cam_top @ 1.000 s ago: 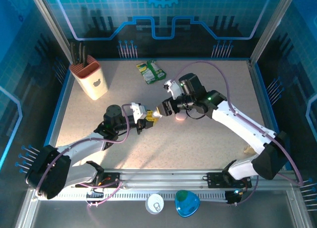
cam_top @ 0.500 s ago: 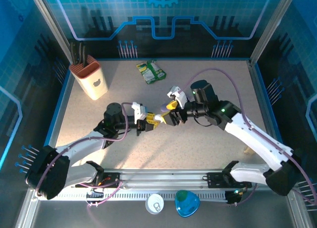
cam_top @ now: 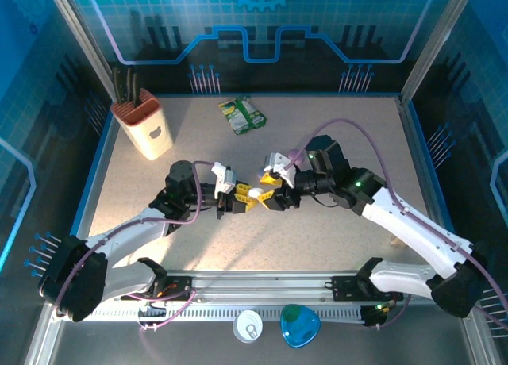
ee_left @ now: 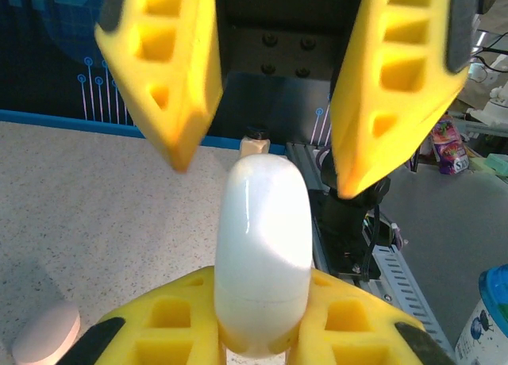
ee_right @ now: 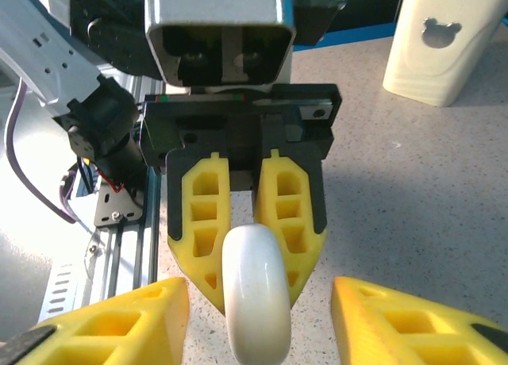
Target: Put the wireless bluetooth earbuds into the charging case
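Note:
A closed white pebble-shaped charging case hangs above mid-table, gripped by its near end in my left gripper. In the left wrist view the case stands up between my yellow fingers, which are shut on it. My right gripper faces it from the right, open. Its fingers stand either side of the case's free end without touching. From the right wrist view the case lies between my spread fingers, and the left gripper clamps it behind. The earbuds are out of view.
A pink pebble-shaped case lies on the table below the grippers. A cream and orange holder stands at the back left and a green packet lies at the back centre. A white can and a blue object sit beyond the front rail.
My right gripper has swung forward from beside the pink case and now straddles the white case's free end. The left gripper has kept its hold, shifting slightly.

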Tool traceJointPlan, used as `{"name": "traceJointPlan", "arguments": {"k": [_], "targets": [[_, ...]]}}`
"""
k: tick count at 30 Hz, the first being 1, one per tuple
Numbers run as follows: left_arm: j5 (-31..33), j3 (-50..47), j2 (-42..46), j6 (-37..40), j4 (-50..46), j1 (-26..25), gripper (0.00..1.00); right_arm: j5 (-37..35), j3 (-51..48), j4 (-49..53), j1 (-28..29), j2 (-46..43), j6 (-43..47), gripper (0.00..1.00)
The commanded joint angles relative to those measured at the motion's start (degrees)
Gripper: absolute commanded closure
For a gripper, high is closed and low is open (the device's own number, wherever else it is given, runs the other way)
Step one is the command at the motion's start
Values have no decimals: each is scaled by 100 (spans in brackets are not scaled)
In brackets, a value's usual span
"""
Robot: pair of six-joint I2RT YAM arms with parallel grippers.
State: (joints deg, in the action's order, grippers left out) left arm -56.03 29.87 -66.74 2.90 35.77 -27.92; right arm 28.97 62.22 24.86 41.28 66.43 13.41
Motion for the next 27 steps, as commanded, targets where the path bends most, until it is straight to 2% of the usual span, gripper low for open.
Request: {"name": "traceJointPlan", "arguments": {"k": [1, 5, 8, 12, 13, 15, 20, 21, 23, 27], "targets": [[-176, 194, 109, 22, -82, -29, 94, 46, 122, 51, 65, 86, 99, 62], [-156, 229, 99, 44, -80, -26, 94, 12, 120, 71, 65, 117, 93, 71], [-153, 230, 93, 40, -58, -29, 94, -23, 98, 87, 64, 115, 116, 73], [-110, 208, 96, 34, -25, -25, 90, -90, 74, 85, 62, 102, 91, 80], [-68, 204, 95, 58, -28, -29, 87, -97, 56, 49, 50, 90, 68, 81], [87, 186, 83, 62, -28, -24, 69, -164, 9, -44, 43, 63, 0, 84], [505, 114, 131, 103, -45, -26, 14, -478, -226, -268, -207, 27, -356, 85], [612, 94, 166, 134, -87, -29, 8, -509, -308, -364, -298, 17, -496, 85], [954, -8, 235, 284, -228, -25, 1, -717, -504, -608, -545, 25, -992, 84], [1705, -272, 200, 694, -420, -28, 1, -1314, -870, -1126, -976, 210, -2464, 87]]}}
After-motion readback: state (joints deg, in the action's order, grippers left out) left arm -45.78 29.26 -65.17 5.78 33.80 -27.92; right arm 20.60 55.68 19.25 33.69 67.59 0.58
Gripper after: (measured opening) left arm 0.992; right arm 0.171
